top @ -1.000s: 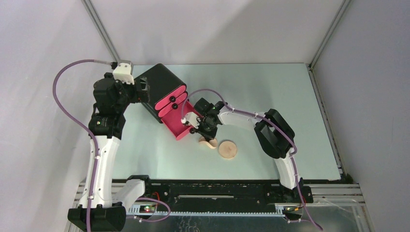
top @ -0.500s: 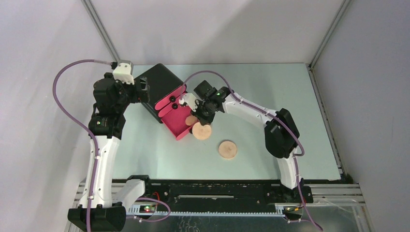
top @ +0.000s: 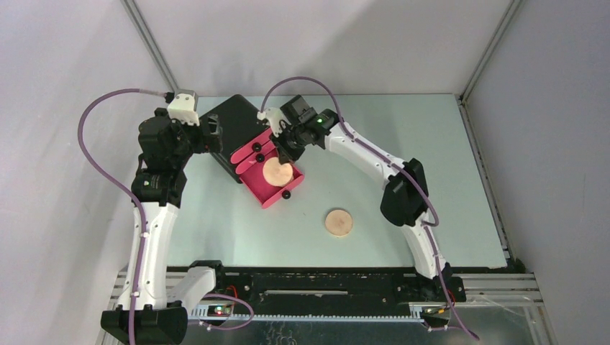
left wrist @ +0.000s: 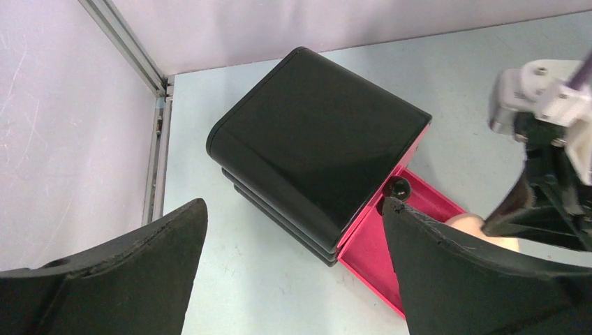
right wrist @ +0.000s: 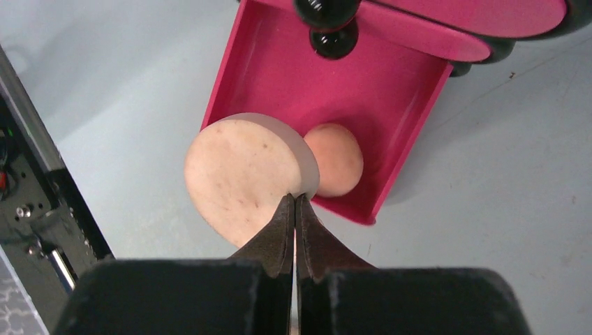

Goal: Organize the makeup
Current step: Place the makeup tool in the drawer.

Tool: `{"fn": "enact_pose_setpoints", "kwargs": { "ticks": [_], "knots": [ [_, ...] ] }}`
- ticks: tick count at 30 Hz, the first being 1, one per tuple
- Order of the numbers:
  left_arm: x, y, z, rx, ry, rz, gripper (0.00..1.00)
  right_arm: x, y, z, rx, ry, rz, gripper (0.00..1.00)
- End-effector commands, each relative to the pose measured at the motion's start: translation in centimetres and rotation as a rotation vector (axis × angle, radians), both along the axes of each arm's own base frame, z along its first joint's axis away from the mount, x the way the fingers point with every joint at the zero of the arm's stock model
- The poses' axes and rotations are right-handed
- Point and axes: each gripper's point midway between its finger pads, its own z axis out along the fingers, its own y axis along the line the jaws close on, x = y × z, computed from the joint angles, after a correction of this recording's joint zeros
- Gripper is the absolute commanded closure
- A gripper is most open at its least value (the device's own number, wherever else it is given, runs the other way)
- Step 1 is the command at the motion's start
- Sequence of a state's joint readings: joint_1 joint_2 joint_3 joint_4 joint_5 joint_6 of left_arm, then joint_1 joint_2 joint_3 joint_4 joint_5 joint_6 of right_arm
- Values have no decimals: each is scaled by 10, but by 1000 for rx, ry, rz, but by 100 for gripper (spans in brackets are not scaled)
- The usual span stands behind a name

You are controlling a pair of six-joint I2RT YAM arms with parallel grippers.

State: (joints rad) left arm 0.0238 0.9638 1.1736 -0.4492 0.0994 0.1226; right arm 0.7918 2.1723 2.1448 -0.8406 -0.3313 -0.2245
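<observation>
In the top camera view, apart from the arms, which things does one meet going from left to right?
From the left: black box → held tan disc in the right gripper → loose tan disc on the table. The open pink drawer overlaps the held disc, so it is left out.

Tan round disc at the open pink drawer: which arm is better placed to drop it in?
Right. The right gripper pinches the tan round disc by its rim over the open pink drawer; the left gripper hangs open beside the black box, empty.
</observation>
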Motion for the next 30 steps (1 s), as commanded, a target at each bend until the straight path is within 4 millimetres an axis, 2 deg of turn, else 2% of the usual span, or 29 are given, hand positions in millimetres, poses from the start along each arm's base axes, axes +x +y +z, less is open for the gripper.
{"fn": "enact_pose_setpoints", "kwargs": {
  "ticks": [1,14,30],
  "knots": [
    [-3,4,6,8,-37,13,0,4,21,-5,45,66,-57,100],
    [-2,3,5,4,-35,7,0,17,61,-30,78,59,-78,100],
    [-2,5,4,7,-32,13,0,36,75,-67,70,24,-107,98]
  ]
}}
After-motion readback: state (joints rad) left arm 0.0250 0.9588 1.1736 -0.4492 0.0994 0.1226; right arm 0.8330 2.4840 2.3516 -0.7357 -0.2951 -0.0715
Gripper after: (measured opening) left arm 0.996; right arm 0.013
